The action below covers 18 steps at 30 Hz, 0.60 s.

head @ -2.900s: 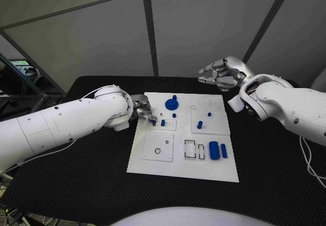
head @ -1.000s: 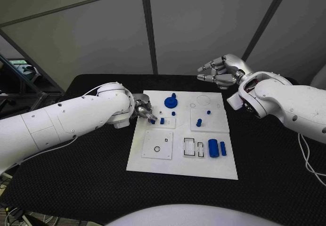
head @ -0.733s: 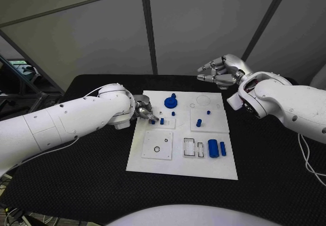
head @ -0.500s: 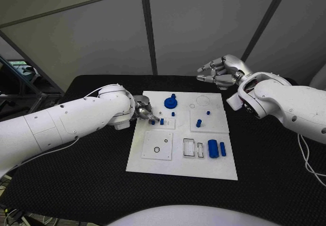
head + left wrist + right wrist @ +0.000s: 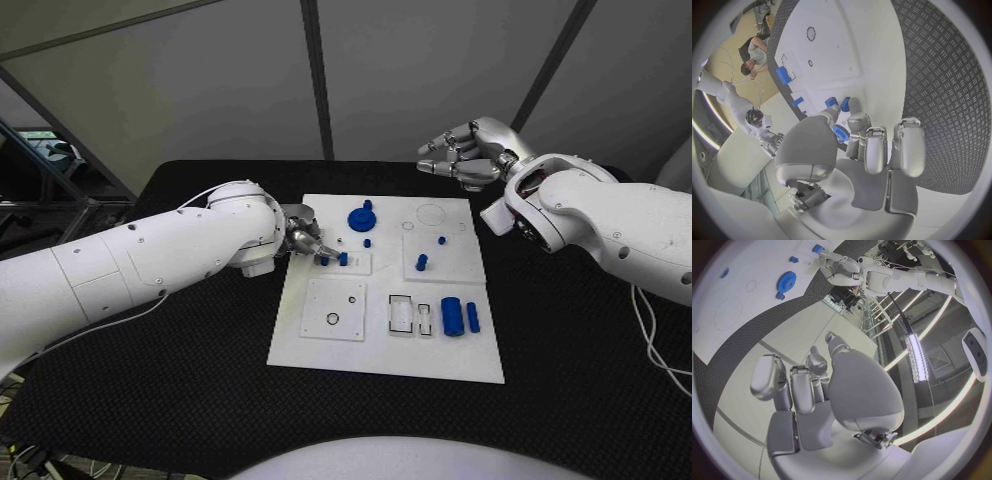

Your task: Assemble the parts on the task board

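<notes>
1. In the head view we see the white rectangular task board (image 5: pixel 387 360) lying in the middle of the black tabletop (image 5: pixel 173 400). We can read no writing or brand on it.
2. On the board we count a blue gear-shaped part (image 5: pixel 362 217) near its far edge, several small blue pegs (image 5: pixel 421 263), and two blue bars (image 5: pixel 453 316) side by side near its right edge.
3. The left hand (image 5: pixel 306 240) hangs at the board's left edge, its fingers over a small blue part (image 5: pixel 326 258).
4. The right hand (image 5: pixel 464 152) hovers beyond the board's far right corner, its fingers curled with nothing in them.
5. In the left wrist view we see the fingers (image 5: pixel 856 122) over the white board, with blue parts beyond their tips.
6. In the right wrist view the fingers (image 5: pixel 798 382) are bent inwards, empty.
</notes>
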Each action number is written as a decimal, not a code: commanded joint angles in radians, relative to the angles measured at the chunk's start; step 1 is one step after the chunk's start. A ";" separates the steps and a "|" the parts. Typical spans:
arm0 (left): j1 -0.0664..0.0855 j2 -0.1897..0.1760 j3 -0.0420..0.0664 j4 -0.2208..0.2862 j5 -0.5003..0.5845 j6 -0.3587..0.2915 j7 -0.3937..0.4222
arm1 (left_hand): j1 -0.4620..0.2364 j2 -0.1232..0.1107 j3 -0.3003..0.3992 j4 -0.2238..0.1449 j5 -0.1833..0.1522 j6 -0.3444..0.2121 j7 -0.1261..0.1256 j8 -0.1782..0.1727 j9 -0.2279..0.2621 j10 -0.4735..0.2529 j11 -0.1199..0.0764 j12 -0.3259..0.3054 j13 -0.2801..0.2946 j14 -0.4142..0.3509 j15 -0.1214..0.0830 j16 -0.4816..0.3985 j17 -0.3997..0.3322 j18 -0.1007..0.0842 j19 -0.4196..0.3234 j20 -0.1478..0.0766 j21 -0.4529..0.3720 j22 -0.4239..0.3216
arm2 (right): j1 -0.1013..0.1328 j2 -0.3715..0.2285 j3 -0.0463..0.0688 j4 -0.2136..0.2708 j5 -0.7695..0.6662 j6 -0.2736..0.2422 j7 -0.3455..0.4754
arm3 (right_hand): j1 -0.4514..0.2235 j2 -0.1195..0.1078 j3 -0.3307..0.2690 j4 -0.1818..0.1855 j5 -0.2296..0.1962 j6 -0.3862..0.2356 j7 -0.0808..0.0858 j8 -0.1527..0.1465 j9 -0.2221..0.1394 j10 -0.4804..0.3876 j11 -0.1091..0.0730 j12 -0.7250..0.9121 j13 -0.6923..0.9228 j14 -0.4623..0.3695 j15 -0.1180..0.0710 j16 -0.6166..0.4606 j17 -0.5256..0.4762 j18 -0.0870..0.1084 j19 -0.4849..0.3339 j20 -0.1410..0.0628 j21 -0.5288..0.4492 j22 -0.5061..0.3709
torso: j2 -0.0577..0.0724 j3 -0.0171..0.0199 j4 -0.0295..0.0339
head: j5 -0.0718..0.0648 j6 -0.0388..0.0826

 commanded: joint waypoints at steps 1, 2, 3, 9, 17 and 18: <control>0.000 -0.002 0.000 0.002 0.008 -0.025 -0.007 | -0.003 0.008 -0.024 0.012 -0.002 0.006 -0.003 0.005 0.002 0.009 -0.001 0.004 0.001 0.106 -0.009 0.006 0.263 -0.017 0.011 -0.002 0.007 0.114 | 0.002 0.000 0.001 0.001 -0.002 0.003 0.006 | -0.004 -0.005 -0.004 0.000 0.005 -0.007 -0.001 -0.006 -0.002 -0.005 -0.001 -0.006 -0.001 0.056 -0.008 -0.006 0.049 0.009 -0.008 0.000 -0.005 0.000 | 0.000 -0.0006 -0.0004 | -0.001 0.001; 0.000 -0.003 0.000 0.004 0.012 -0.036 -0.006 | -0.005 0.008 -0.035 0.018 -0.001 0.005 -0.003 0.006 0.002 0.008 -0.001 0.003 0.000 0.106 -0.009 0.006 0.263 -0.017 0.011 -0.002 0.007 0.115 | 0.002 0.000 0.001 0.001 -0.002 0.003 0.007 | -0.004 -0.005 -0.004 0.000 0.005 -0.007 -0.001 -0.006 -0.002 -0.005 -0.001 -0.006 -0.001 0.056 -0.008 -0.006 0.049 0.009 -0.008 0.000 -0.005 0.000 | 0.000 -0.0011 0.0001 | -0.001 0.002; 0.000 -0.004 0.000 0.006 0.017 -0.053 -0.005 | -0.006 0.007 -0.044 0.022 -0.001 0.004 -0.003 0.006 0.002 0.007 -0.001 0.002 -0.003 0.106 -0.009 0.006 0.263 -0.017 0.011 -0.002 0.007 0.115 | 0.002 0.000 0.001 0.001 -0.002 0.003 0.007 | -0.004 -0.005 -0.004 0.000 0.005 -0.007 -0.001 -0.006 -0.002 -0.005 -0.001 -0.006 -0.001 0.056 -0.008 -0.006 0.049 0.009 -0.008 0.000 -0.005 0.000 | 0.000 -0.0012 0.0000 | -0.001 0.002; -0.001 -0.012 0.002 0.014 0.061 -0.155 0.024 | 0.000 0.006 -0.105 0.035 0.003 -0.032 0.009 -0.006 -0.001 -0.055 0.009 -0.090 -0.119 0.104 -0.003 0.003 0.258 -0.015 0.008 0.002 0.000 0.110 | 0.002 -0.001 0.001 0.001 -0.002 0.003 0.007 | -0.004 -0.005 -0.004 0.000 0.005 -0.007 -0.001 -0.006 -0.002 -0.005 -0.001 -0.006 -0.001 0.056 -0.008 -0.006 0.049 0.009 -0.008 0.000 -0.005 0.000 | 0.001 -0.0008 -0.0006 | -0.004 0.002; -0.001 -0.020 0.007 0.021 0.101 -0.234 0.072 | 0.034 0.026 -0.153 0.033 0.006 -0.092 0.037 -0.048 -0.031 -0.124 0.033 -0.175 -0.226 0.097 0.016 -0.015 0.236 -0.005 -0.016 0.018 -0.040 0.077 | 0.002 -0.001 0.001 0.001 -0.002 0.004 0.007 | -0.004 -0.005 -0.004 0.000 0.005 -0.007 -0.001 -0.006 -0.002 -0.005 -0.001 -0.006 -0.001 0.056 -0.008 -0.006 0.049 0.009 -0.008 0.000 -0.005 0.000 | 0.001 -0.0013 0.0005 | -0.006 0.004; -0.001 -0.021 0.008 0.021 0.111 -0.242 0.081 | 0.049 0.032 -0.155 0.031 0.007 -0.107 0.046 -0.059 -0.039 -0.161 0.041 -0.218 -0.277 0.088 0.022 -0.035 0.211 0.003 -0.036 0.023 -0.071 0.049 | 0.002 -0.001 0.001 0.001 -0.002 0.004 0.007 | -0.004 -0.005 -0.004 0.000 0.005 -0.007 -0.001 -0.006 -0.002 -0.005 -0.001 -0.006 -0.001 0.056 -0.008 -0.006 0.049 0.009 -0.008 0.000 -0.005 0.000 | 0.000 -0.0012 0.0008 | -0.006 0.004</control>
